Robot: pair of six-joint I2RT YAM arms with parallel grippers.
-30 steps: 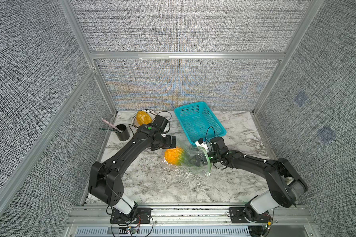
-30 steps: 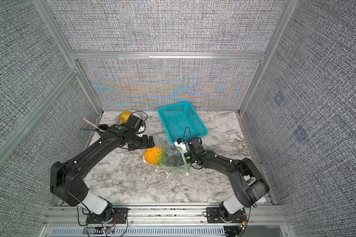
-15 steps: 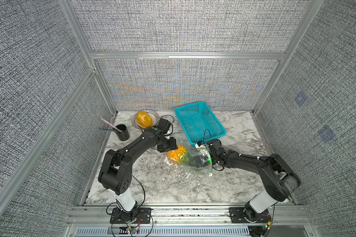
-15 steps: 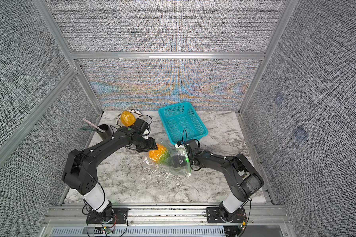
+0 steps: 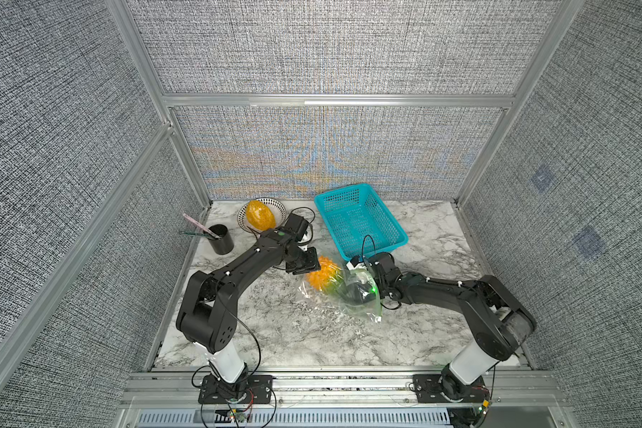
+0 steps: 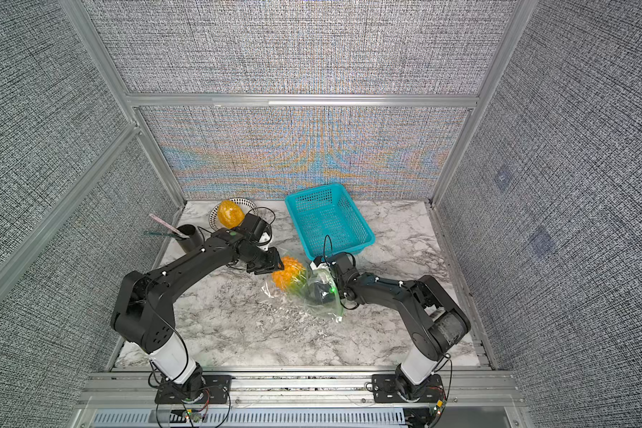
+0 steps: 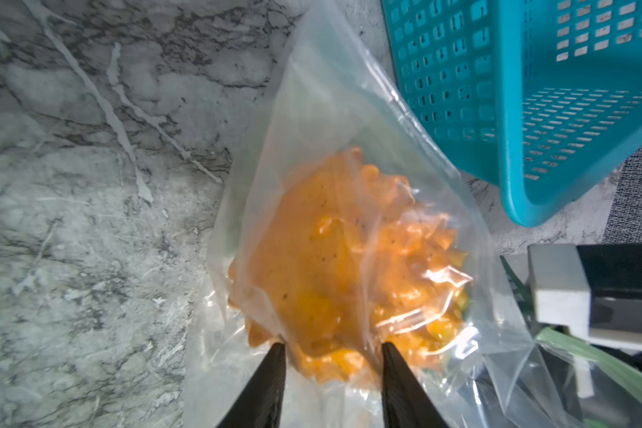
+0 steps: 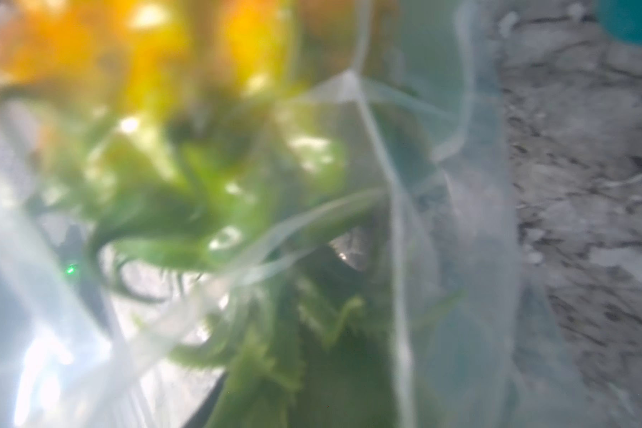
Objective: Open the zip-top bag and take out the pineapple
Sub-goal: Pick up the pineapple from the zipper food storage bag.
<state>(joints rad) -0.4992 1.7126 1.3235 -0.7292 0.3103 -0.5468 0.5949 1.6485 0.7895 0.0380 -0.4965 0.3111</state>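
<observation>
Left gripper (image 7: 333, 348) part open at pineapple (image 7: 341, 266) in zip-top bag (image 7: 330, 92); right gripper (image 5: 353, 291) buried in film, wrist view blurred, jaw state unreadable.

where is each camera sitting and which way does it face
Both top views: high at the front, looking down and back over the whole table; left arm and right arm show whole.
Left wrist: on the left arm, looking along two black fingertips at the bagged pineapple, basket beyond.
Right wrist: on the right arm, pressed up to the bag, blurred leaves; no arm parts show.
Shared: all four show pineapple and bag.
</observation>
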